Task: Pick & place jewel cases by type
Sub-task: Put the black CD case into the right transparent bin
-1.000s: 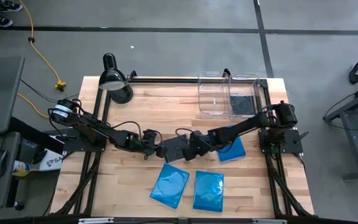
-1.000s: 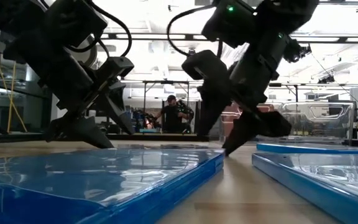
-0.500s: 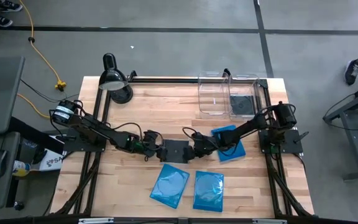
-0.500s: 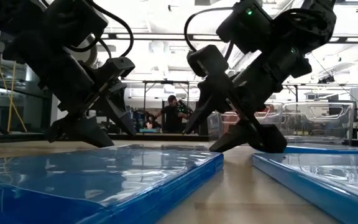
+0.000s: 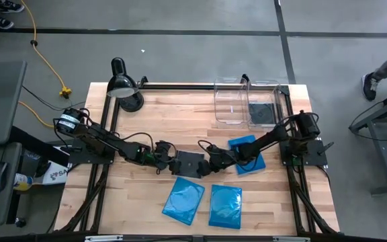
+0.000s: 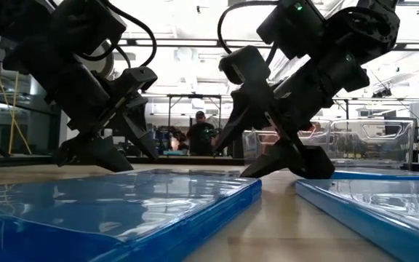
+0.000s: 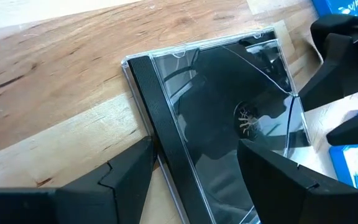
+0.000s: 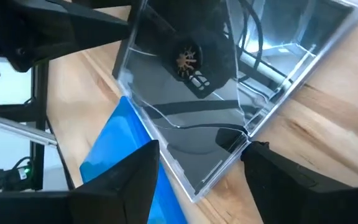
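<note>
High view puts a black case [image 5: 189, 164] flat at the table's middle, just between the left gripper [image 5: 173, 163] and the right gripper [image 5: 207, 165], which meet it from opposite edges, about equally near. Left wrist view shows what the overhead cannot: spread fingers [image 7: 129, 168] astride the case's hinge edge. Right wrist view shows its fingers [image 8: 126, 171] spread at a corner, with a blue case [image 8: 117, 155] beside.
</note>
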Robot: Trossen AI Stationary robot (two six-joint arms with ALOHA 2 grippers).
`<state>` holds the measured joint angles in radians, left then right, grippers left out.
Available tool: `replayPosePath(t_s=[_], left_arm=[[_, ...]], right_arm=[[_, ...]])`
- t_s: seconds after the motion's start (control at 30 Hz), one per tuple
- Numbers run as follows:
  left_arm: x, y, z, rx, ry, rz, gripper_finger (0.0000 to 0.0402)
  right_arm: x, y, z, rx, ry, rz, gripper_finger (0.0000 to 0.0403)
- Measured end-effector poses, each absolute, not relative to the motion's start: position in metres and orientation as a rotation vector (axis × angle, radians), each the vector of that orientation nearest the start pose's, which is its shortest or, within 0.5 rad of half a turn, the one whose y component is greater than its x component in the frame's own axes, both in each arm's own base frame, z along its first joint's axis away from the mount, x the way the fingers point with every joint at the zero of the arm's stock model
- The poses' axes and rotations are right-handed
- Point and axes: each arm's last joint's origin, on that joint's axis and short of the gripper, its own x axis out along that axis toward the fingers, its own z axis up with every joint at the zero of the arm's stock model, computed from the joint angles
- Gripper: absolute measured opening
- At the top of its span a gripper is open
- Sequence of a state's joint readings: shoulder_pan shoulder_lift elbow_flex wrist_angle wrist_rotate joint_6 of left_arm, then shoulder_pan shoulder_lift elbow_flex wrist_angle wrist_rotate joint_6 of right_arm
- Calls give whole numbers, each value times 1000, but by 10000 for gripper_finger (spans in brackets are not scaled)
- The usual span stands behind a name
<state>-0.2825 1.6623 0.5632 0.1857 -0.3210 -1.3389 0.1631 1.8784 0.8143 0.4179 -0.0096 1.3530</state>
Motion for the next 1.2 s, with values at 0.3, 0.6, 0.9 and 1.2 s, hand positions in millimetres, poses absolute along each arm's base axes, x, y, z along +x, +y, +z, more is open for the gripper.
replayPosePath(t_s=[0.3, 0.6, 0.9, 1.2], left_arm=[[259, -66, 100, -976, 682, 594, 236], [261, -65, 102, -990, 627, 587, 236], [264, -65, 103, -992, 585, 585, 236], [266, -66, 104, -997, 560, 576, 236]], right_arm=[[342, 57, 139, 1217, 605, -235, 217], [341, 53, 164, 1196, 507, -204, 217], [341, 53, 168, 1183, 482, -194, 217], [342, 53, 172, 1181, 442, -160, 217]])
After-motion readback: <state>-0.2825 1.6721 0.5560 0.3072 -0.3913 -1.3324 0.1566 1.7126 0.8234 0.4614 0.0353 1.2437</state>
